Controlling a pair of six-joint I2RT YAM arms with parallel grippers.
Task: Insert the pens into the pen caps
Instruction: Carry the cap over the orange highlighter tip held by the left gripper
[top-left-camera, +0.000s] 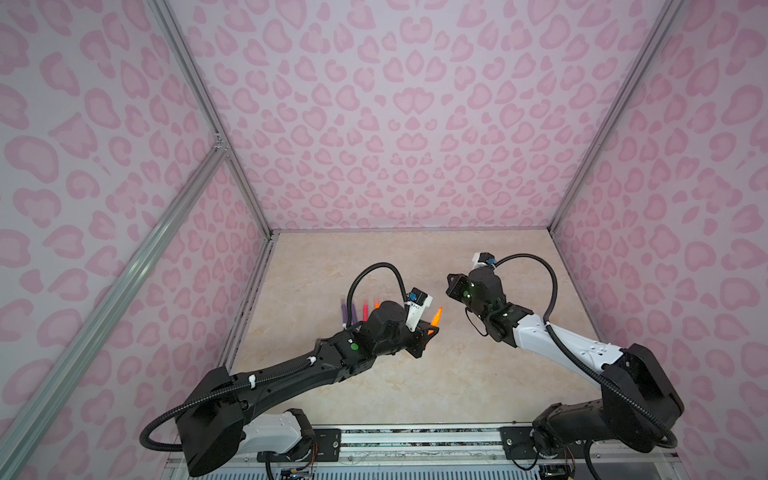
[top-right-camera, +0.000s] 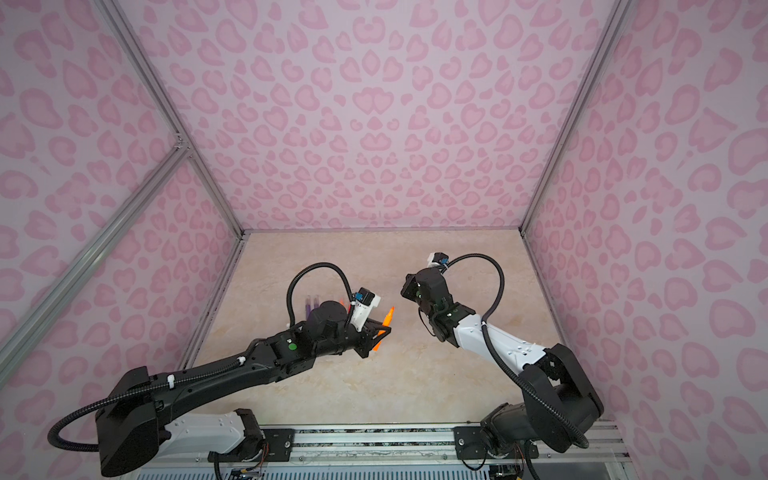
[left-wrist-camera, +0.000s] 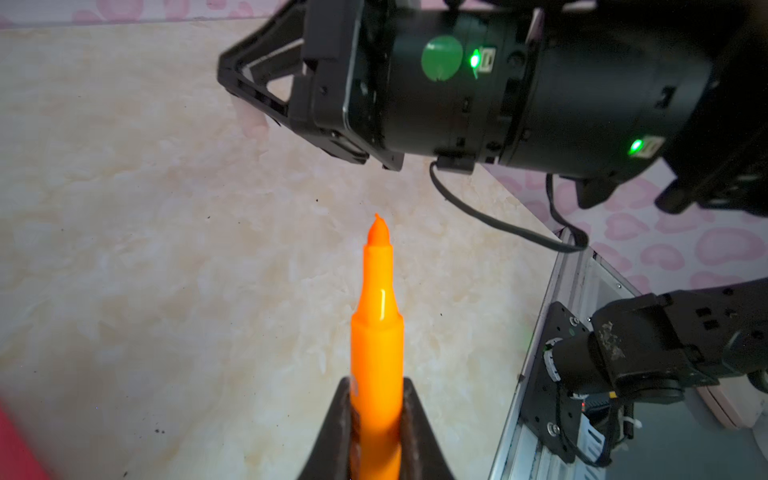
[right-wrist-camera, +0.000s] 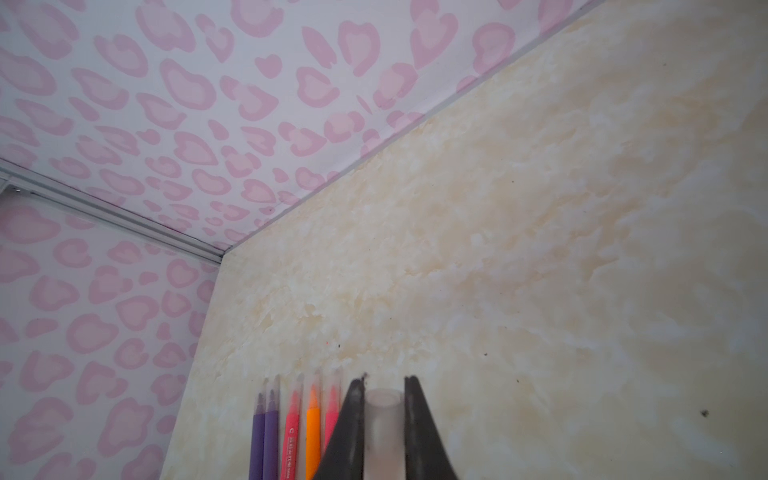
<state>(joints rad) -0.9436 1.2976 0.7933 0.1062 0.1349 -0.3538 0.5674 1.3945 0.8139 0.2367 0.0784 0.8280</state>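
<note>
Lying toward the left edge of the table (top-left-camera: 374, 257), a row of pens (right-wrist-camera: 292, 432) shows five barrels in the right wrist view: two purple, one pink-red, one orange, one pink-red. Each tip sits inside a faint clear cap. The frame cuts off their back ends, and a finger of the right claw half hides the last pink-red one. In both top views the left arm (top-left-camera: 291, 370) covers most of the row.

Near the table's middle, the left claw (left-wrist-camera: 376, 384) is clenched on an orange pen (left-wrist-camera: 376, 324). Its bare tip points toward the right claw (left-wrist-camera: 226, 75), apart from it, and its rear end sticks out past the fingers on the other side.

The right claw, right of the middle, grips a clear pen cap (right-wrist-camera: 383, 415). The cap is blurred, and it cannot be made out in the top views.
</note>
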